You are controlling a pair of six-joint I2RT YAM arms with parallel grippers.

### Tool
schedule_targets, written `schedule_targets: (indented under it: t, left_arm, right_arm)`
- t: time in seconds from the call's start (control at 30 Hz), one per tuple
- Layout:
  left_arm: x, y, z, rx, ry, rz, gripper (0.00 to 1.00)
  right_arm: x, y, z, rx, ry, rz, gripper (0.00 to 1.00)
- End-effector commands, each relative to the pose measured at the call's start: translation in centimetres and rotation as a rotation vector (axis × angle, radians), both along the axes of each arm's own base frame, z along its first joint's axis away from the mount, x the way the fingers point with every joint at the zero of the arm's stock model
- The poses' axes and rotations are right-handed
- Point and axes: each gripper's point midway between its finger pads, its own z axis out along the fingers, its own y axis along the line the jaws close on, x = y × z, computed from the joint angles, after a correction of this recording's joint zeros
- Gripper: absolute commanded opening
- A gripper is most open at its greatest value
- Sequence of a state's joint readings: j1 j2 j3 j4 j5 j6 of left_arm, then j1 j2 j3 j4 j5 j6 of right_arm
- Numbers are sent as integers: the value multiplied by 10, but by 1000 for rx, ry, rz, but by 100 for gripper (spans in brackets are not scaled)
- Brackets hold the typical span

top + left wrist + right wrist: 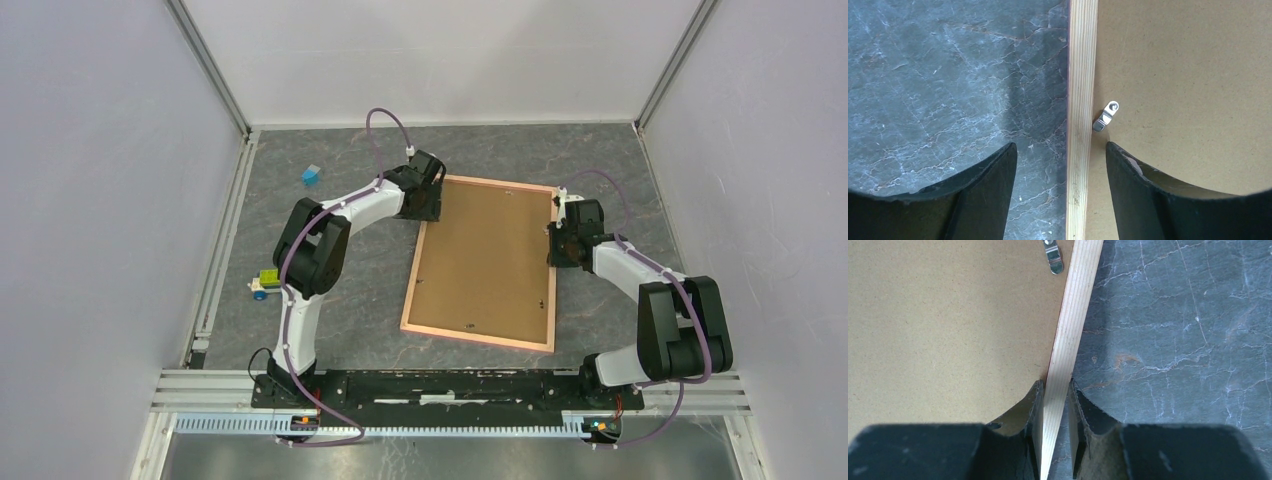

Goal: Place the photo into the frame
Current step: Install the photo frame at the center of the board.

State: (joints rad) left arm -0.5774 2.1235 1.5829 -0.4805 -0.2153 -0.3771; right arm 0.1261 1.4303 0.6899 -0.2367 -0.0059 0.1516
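Note:
The frame (475, 340) lies flat in the middle of the table, back side up, with the brown backing board (485, 265) filling it. The photo is hidden. My left gripper (428, 205) is open at the frame's far left corner. In the left wrist view (1060, 147) it straddles the pale wooden rim (1081, 100), one finger over the table and one over the backing board (1188, 75), next to a metal clip (1105, 116). My right gripper (556, 245) is shut on the right rim (1075, 315), its fingertips (1054, 382) on either side of the wood.
A small blue block (311, 176) lies at the far left. A yellow-green toy car (266, 283) sits by the left rail. White walls enclose the table on three sides. Another metal clip (1053, 257) sits on the board near the right rim.

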Motion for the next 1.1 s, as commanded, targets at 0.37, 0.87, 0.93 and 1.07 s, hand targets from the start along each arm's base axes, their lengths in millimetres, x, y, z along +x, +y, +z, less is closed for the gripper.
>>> schedule_targets:
  t: [0.37, 0.87, 0.93, 1.07]
  left_arm:
    - [20, -8, -14, 10, 2, 21, 61]
    - [19, 2, -16, 37, 8, 24, 31]
    - [19, 4, -16, 39, 6, 29, 26]
    - [24, 5, -14, 29, -11, 26, 20]
  right_arm:
    - [-4, 11, -6, 31, 25, 69, 22]
    - [-5, 12, -5, 33, 25, 74, 21]
    - [-5, 11, -5, 31, 23, 74, 21]
    - [-4, 12, -5, 32, 21, 75, 20]
